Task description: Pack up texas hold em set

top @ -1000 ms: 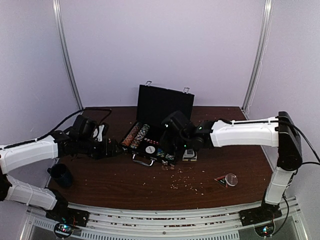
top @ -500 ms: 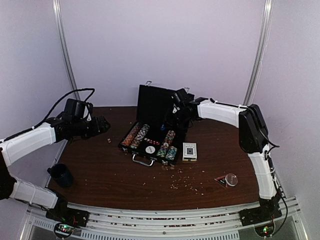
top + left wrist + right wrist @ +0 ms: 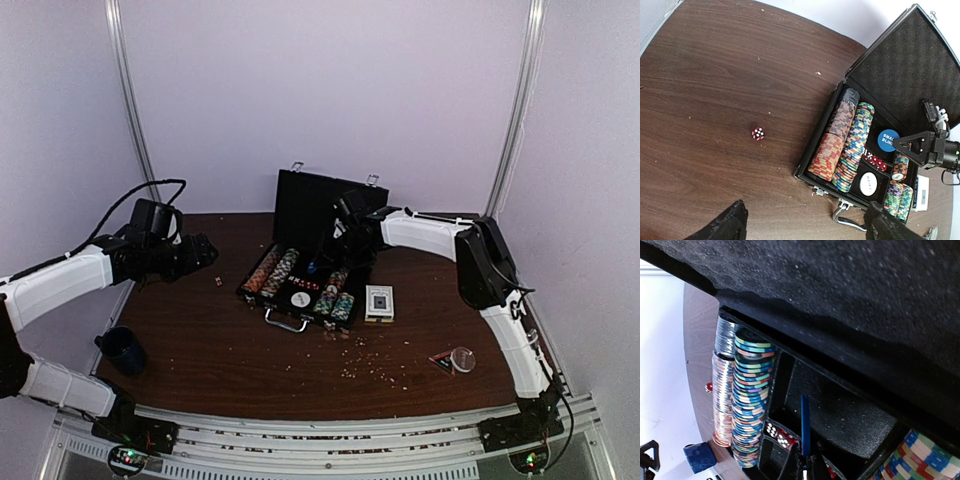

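The black case [image 3: 320, 205] lies open at the table's middle with its lid [image 3: 910, 65] upright. Inside are multicoloured chip rows [image 3: 845, 145], a white round button [image 3: 868, 183] and red dice [image 3: 875, 161]. My right gripper [image 3: 335, 262] is shut on a blue round button [image 3: 805, 425], held edge-on just above the case's empty middle compartment. The button also shows in the left wrist view [image 3: 887, 140]. One red die [image 3: 758, 133] lies on the table left of the case. My left gripper [image 3: 807, 230] is open and empty, raised left of the case. The card deck box [image 3: 379, 301] lies right of the case.
A dark blue mug [image 3: 122, 350] stands near the front left. A small clear round thing [image 3: 462, 358] and a small red and black item [image 3: 440, 358] lie at the front right. Crumbs are scattered in front of the case's silver handle [image 3: 850, 222].
My right arm has swung from the case's front right to its back middle, with the blue button now over the empty compartment. My left gripper has drawn back left, away from the case.
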Action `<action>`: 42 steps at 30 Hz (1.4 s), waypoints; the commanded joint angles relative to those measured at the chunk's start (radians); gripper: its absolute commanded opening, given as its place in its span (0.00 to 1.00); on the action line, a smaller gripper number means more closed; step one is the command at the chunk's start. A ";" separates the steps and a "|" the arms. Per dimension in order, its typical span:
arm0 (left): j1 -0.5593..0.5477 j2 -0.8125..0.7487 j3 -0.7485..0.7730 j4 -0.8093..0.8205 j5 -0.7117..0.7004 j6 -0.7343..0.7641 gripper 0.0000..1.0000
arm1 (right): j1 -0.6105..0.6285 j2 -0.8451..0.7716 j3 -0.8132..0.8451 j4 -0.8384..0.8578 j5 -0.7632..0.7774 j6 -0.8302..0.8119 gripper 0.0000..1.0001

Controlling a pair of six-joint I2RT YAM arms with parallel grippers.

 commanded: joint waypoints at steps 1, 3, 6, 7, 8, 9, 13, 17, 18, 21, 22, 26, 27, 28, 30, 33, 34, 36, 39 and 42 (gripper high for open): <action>0.009 0.009 -0.007 0.011 -0.001 -0.008 0.84 | 0.000 0.036 0.035 0.035 -0.023 0.029 0.00; 0.008 0.008 -0.007 0.010 0.001 -0.006 0.84 | 0.001 0.047 0.041 0.035 -0.032 0.037 0.00; 0.009 0.006 -0.010 0.011 0.006 0.001 0.84 | 0.003 0.057 0.047 0.035 -0.048 0.047 0.00; 0.009 0.004 -0.012 0.011 0.006 0.002 0.84 | 0.004 0.059 0.046 0.032 -0.047 0.048 0.00; 0.009 0.004 -0.014 0.010 0.008 0.003 0.84 | 0.006 0.059 0.045 0.030 -0.046 0.047 0.00; 0.008 0.004 -0.018 0.010 0.009 0.004 0.84 | 0.007 0.060 0.045 0.026 -0.044 0.047 0.00; 0.009 0.006 -0.028 0.017 0.021 0.005 0.84 | 0.007 0.067 0.045 0.002 -0.037 0.054 0.00; 0.008 0.011 -0.030 0.021 0.028 0.008 0.84 | 0.007 0.065 0.050 -0.016 -0.010 0.057 0.05; 0.008 0.011 -0.030 0.021 0.027 0.010 0.84 | 0.006 0.065 0.053 -0.019 -0.003 0.058 0.09; 0.009 0.012 -0.029 0.021 0.028 0.017 0.84 | 0.004 0.065 0.064 -0.032 0.013 0.060 0.16; 0.009 0.013 -0.029 0.021 0.027 0.018 0.84 | 0.005 0.066 0.068 -0.037 0.019 0.060 0.16; 0.008 0.011 -0.025 0.015 0.028 0.028 0.84 | 0.005 0.057 0.095 -0.067 0.054 0.047 0.19; 0.008 0.009 -0.024 0.014 0.027 0.030 0.84 | 0.004 0.053 0.102 -0.082 0.068 0.041 0.21; 0.008 0.009 -0.024 0.012 0.028 0.033 0.84 | 0.004 0.048 0.107 -0.095 0.087 0.035 0.22; 0.008 0.004 -0.025 0.008 0.024 0.036 0.84 | 0.001 0.035 0.109 -0.116 0.124 0.021 0.23; 0.008 -0.006 -0.030 0.006 0.019 0.040 0.84 | -0.003 0.021 0.109 -0.149 0.173 -0.003 0.25; 0.008 -0.008 -0.030 0.004 0.017 0.041 0.84 | -0.005 0.017 0.109 -0.158 0.185 -0.011 0.26; 0.009 -0.013 -0.029 -0.001 0.015 0.044 0.84 | -0.006 0.006 0.109 -0.174 0.209 -0.024 0.27; 0.009 -0.022 -0.028 -0.005 0.013 0.049 0.84 | -0.006 -0.013 0.106 -0.177 0.232 -0.038 0.28; 0.009 -0.019 -0.016 -0.024 0.009 0.051 0.84 | -0.006 -0.041 0.093 -0.158 0.237 -0.055 0.29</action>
